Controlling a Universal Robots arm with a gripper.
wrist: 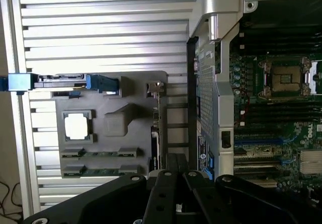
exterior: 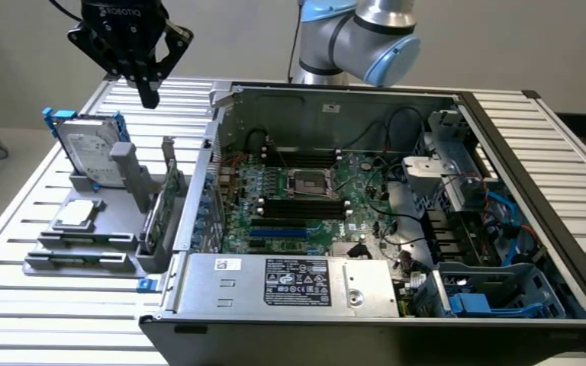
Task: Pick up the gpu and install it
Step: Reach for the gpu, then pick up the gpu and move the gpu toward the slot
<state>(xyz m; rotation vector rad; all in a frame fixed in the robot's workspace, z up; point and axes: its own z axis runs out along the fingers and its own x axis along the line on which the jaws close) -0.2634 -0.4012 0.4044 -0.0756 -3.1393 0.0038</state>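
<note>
My hand [exterior: 149, 97] is clenched and empty, high over the ribbed metal surface [exterior: 59, 328] beside the open computer case [exterior: 375, 345]. The gpu [exterior: 162, 210] stands upright in a grey holder [exterior: 79, 263] against the case. Pale wall [exterior: 232, 38] behind the case.

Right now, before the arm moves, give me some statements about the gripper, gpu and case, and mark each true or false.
1. The gripper is shut and holds nothing. True.
2. The gpu sits in the motherboard. False: it stands on edge in the grey holder, beside the case.
3. The hard drive stands upright in the holder. True.
4. The case is closed. False: it is open and the motherboard shows.
5. The gripper touches the gpu. False: it hangs above the table, apart from the gpu.
</note>
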